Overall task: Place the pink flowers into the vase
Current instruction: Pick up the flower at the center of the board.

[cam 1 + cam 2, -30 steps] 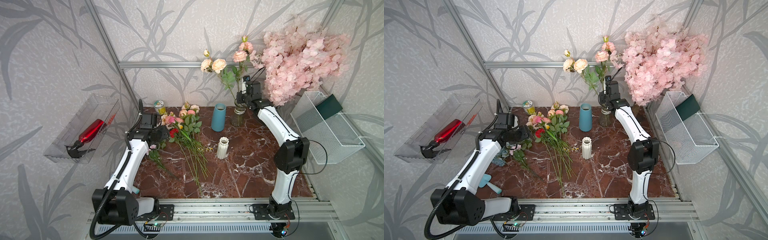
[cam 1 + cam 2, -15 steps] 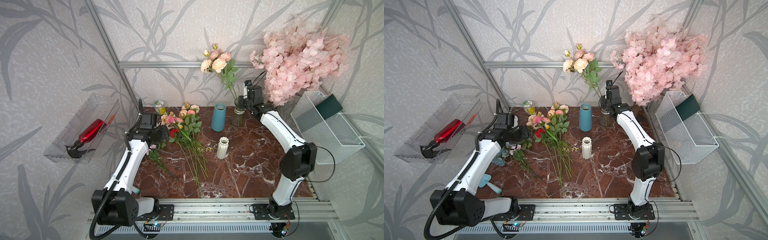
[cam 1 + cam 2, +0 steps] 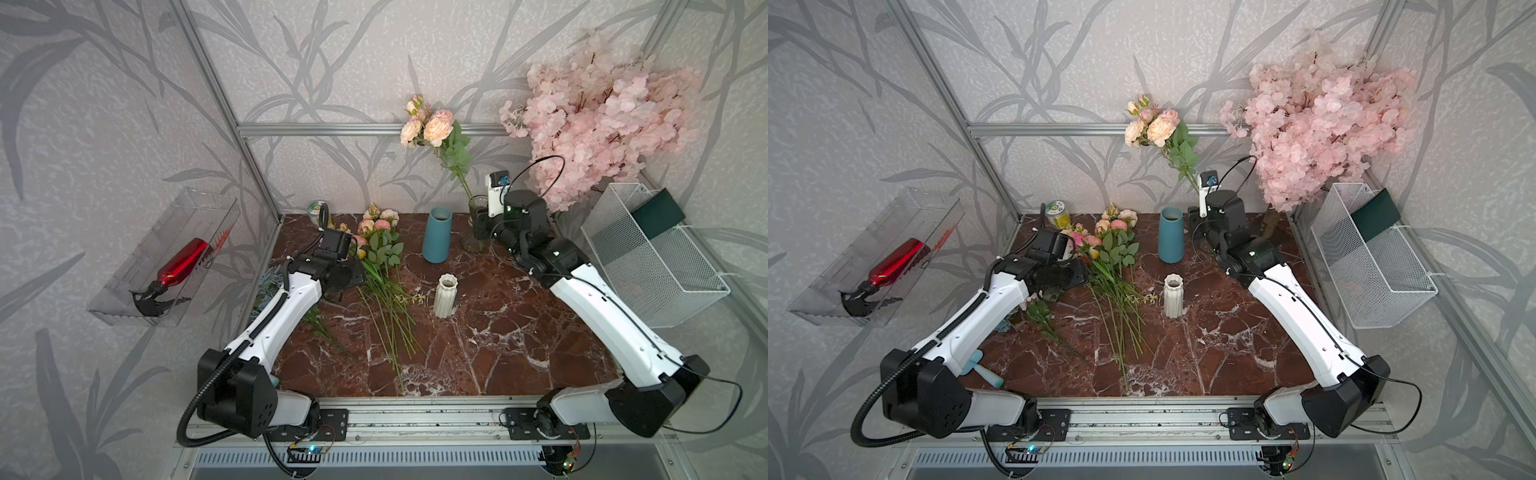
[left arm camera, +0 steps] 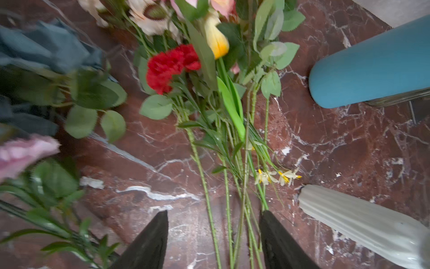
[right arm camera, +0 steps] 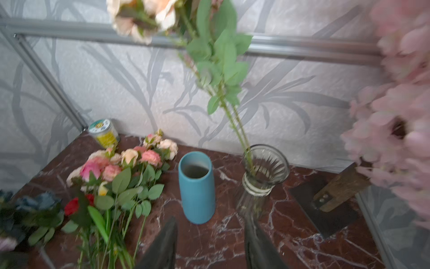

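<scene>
Two sprays of pink flowers [image 3: 428,124] [image 3: 1152,126] [image 5: 142,16] stand in the glass vase [image 5: 263,172] [image 3: 477,205] at the back, leaning left. More pink flowers [image 3: 376,226] [image 3: 1113,226] [image 5: 121,163] lie in a pile on the marble table [image 3: 498,332]. My right gripper [image 5: 210,230] [image 3: 480,226] is open and empty, just in front of the glass vase. My left gripper [image 4: 214,233] [image 3: 353,272] is open low over the pile, with several green stems [image 4: 229,221] lying between its fingers.
A blue vase [image 3: 436,235] [image 5: 197,186] [image 4: 372,65] and a white ribbed vase [image 3: 445,295] [image 4: 360,219] stand mid-table. A pink blossom tree [image 3: 598,116] and a wire basket [image 3: 652,257] are at the right. Blue hydrangeas [image 4: 46,46], a red flower [image 4: 172,65] and a tin [image 3: 318,208] lie left.
My right gripper has opened, let go of one spray's stem and drawn back and down from the glass vase. The spray has tipped to the left. The left arm has moved right, further over the pile.
</scene>
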Robot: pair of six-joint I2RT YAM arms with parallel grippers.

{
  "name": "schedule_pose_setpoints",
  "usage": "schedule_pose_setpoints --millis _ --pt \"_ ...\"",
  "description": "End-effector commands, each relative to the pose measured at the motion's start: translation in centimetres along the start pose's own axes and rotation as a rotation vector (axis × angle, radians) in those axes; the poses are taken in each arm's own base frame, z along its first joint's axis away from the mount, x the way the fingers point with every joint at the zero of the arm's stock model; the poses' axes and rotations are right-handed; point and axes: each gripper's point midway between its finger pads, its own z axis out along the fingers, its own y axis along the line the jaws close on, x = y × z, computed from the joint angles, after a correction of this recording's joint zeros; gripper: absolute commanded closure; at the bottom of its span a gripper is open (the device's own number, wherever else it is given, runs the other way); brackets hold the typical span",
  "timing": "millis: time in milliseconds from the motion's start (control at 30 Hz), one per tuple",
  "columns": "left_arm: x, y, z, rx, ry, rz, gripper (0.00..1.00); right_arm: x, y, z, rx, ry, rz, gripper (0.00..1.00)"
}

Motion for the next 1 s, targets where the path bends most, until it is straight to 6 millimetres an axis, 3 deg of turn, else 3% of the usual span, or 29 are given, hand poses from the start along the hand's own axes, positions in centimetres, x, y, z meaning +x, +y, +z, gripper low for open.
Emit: schedule_pose_setpoints --millis 0,233,667,800,967 --pt "0.9 -0.5 1.8 -0.010 0.027 -0.101 0.38 2.1 0.1 -0.9 -0.020 0.048 0.007 0.54" --pt "1.2 -0.8 5.8 -0.040 0.030 -0.199 0.40 3.0 0.9 -3.0 -0.107 0.056 0.059 0.54" --pt "1.0 -0.7 10.4 -0.099 0.045 -0.242 0.43 2.8 -0.1 -4.5 -0.094 0.028 0.064 0.54" --pt "0.9 -0.4 11.6 -0.114 0.037 -0.253 0.50 2.9 -0.2 -4.6 -0.103 0.026 0.069 0.54" --pt "0.4 -0.7 12.4 -0.098 0.016 -0.260 0.70 3.0 0.0 -4.7 -0.115 0.029 0.072 0.54"
